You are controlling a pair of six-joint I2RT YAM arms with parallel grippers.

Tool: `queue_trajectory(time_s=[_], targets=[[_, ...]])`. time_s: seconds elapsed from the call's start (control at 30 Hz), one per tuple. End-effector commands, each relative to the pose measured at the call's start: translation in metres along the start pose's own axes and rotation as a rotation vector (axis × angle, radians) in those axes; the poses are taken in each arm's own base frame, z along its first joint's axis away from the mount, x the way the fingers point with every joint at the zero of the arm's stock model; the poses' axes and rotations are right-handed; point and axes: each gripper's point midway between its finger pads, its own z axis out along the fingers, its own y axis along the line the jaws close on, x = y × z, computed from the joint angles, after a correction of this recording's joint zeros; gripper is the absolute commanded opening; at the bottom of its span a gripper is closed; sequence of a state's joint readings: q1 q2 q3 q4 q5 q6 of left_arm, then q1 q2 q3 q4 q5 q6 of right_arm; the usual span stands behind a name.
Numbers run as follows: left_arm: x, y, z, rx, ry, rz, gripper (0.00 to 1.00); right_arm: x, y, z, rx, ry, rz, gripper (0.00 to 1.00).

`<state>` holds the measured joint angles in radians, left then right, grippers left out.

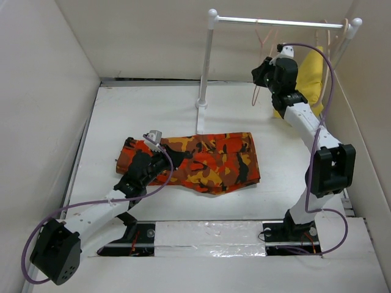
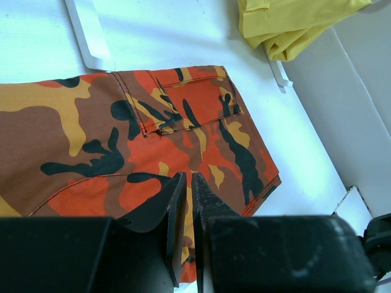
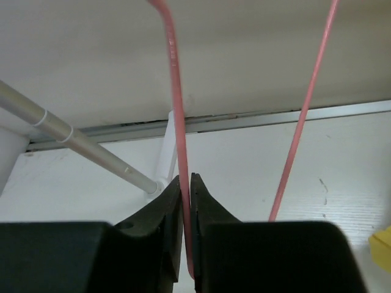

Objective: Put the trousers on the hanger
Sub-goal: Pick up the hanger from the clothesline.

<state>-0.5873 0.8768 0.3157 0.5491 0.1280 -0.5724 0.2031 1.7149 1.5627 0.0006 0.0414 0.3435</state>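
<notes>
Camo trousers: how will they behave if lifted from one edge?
Likely floppy: the trousers lie flat, folded over, so they should droop and unfold. Probably light; the cloth looks thin. The stitched pocket may stay stiffer.

The top camera sits above and behind my bases, looking down and forward across the whole surface point(image 1: 110, 122). My left wrist camera looks out past my left fingers point(image 2: 174, 207), close over the trousers point(image 2: 91, 140). My right wrist camera looks past my right fingers point(image 3: 168, 207), very near the hanger point(image 3: 177, 122) and rail point(image 3: 79, 143). The top view shares all three.
</notes>
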Motion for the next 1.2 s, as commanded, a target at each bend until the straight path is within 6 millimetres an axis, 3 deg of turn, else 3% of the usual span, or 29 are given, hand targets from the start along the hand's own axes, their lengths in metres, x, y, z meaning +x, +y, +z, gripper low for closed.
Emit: queue_trajectory(time_s=[0.0,0.03,0.07,0.13,0.27,0.4,0.53,0.6,0.63,0.67,0.73,0.77,0.87,0.9,0.97,1.0,1.03,1.07,1.1,1.17], targets=[[-0.01,-0.01,0.001,0.042,-0.028,0.023,0.07,-0.029,0.025,-0.014,-0.153,-0.093,0.06,0.1],[-0.01,-0.01,0.001,0.043,-0.029,0.022,0.07,-0.037,0.024,-0.017,-0.167,-0.125,0.063,0.02],[-0.011,-0.01,0.001,0.043,-0.034,0.023,0.08,-0.037,0.027,-0.021,-0.185,-0.127,0.061,0.0],[-0.01,-0.007,0.001,0.031,-0.036,0.023,0.1,-0.046,0.029,-0.026,-0.206,-0.142,0.055,0.0],[-0.012,-0.01,0.002,0.042,-0.037,0.028,0.24,-0.067,0.036,-0.047,-0.26,-0.178,0.045,0.0],[-0.012,-0.005,0.004,0.022,-0.044,0.036,0.32,-0.066,0.038,-0.062,-0.276,-0.173,0.027,0.0],[-0.015,-0.009,0.007,0.038,-0.046,0.045,0.35,-0.045,0.035,-0.074,-0.286,-0.139,0.023,0.0],[-0.024,-0.016,0.008,0.06,-0.075,0.053,0.37,-0.013,0.023,-0.081,-0.271,-0.09,0.025,0.0],[-0.027,-0.018,0.008,0.066,-0.08,0.054,0.37,-0.021,0.027,-0.086,-0.282,-0.112,0.022,0.0],[-0.029,-0.021,0.008,0.074,-0.082,0.053,0.39,0.002,0.02,-0.088,-0.273,-0.07,0.027,0.0],[-0.034,-0.034,0.006,0.121,-0.083,0.042,0.42,0.008,0.018,-0.103,-0.278,-0.076,0.021,0.0],[-0.037,-0.039,0.006,0.141,-0.093,0.034,0.43,0.031,0.014,-0.107,-0.273,-0.046,0.023,0.0],[-0.045,-0.054,0.009,0.179,-0.099,0.006,0.43,0.058,0.015,-0.125,-0.264,-0.008,0.011,0.0],[-0.05,-0.06,0.015,0.178,-0.098,0.0,0.44,0.089,0.013,-0.13,-0.263,0.051,0.002,0.0],[-0.042,-0.079,0.024,0.198,-0.061,0.016,0.44,0.11,0.013,-0.141,-0.254,0.08,-0.007,0.0],[-0.047,-0.087,0.037,0.174,-0.072,0.026,0.44,0.127,0.018,-0.147,-0.267,0.109,-0.01,0.0],[-0.036,-0.111,0.04,0.208,-0.044,0.044,0.44,0.155,0.01,-0.153,-0.251,0.161,-0.014,0.0],[-0.017,-0.112,0.053,0.177,0.007,0.065,0.46,0.163,0.008,-0.159,-0.248,0.175,-0.017,0.0],[-0.031,-0.129,0.062,0.17,-0.034,0.086,0.48,0.172,0.004,-0.163,-0.239,0.194,-0.019,0.0],[-0.017,-0.152,0.071,0.194,-0.004,0.097,0.49,0.198,-0.001,-0.175,-0.236,0.249,-0.026,0.0]])
